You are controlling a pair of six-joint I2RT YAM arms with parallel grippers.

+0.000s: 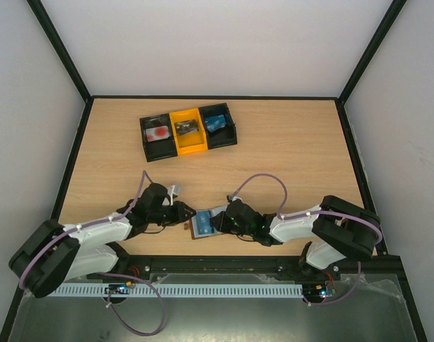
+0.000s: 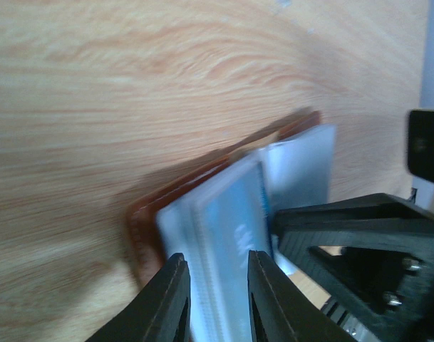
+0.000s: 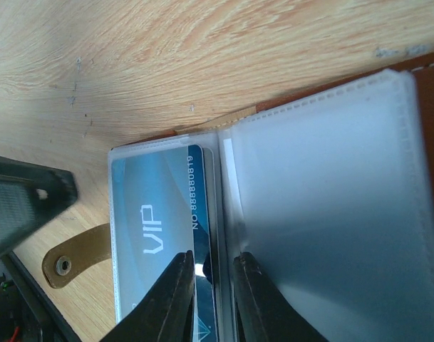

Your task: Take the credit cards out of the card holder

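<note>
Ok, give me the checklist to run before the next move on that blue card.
1. Card holder lying open on the table: ok.
2. Blue credit card in view, not yet pulled out: ok.
3. Right hand lined up over the card's edge by the fold: ok.
4. Right hand gripping the card: cannot tell.
5. Left hand steadying the holder: cannot tell; it straddles the plastic sleeves.
6. Hands clear of each other: cannot tell, very close.

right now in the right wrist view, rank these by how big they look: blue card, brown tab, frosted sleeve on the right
1. frosted sleeve
2. blue card, partly cut off by the frame's bottom edge
3. brown tab
</note>
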